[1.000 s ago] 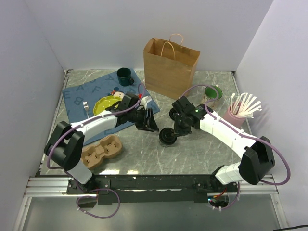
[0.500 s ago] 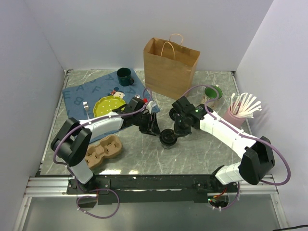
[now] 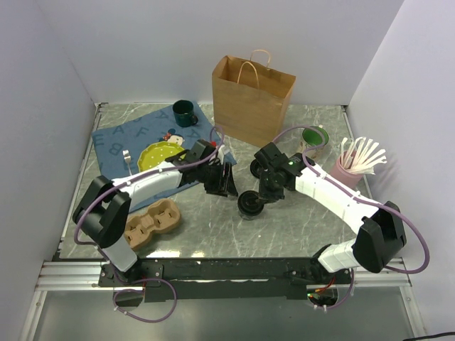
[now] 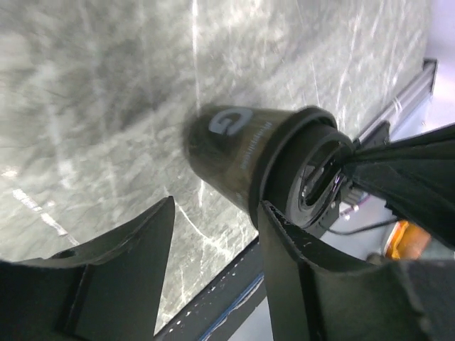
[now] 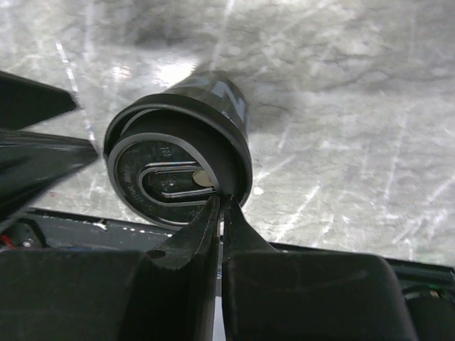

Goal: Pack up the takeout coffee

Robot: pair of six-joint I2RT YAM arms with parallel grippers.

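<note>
We find the takeout coffee mid-worktop, left gripper at its left, right gripper at its right; paper bag far behind; cup carrier near left.

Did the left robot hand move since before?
Yes. The left gripper slid slightly right, away from the cup carrier, toward the takeout coffee.
</note>
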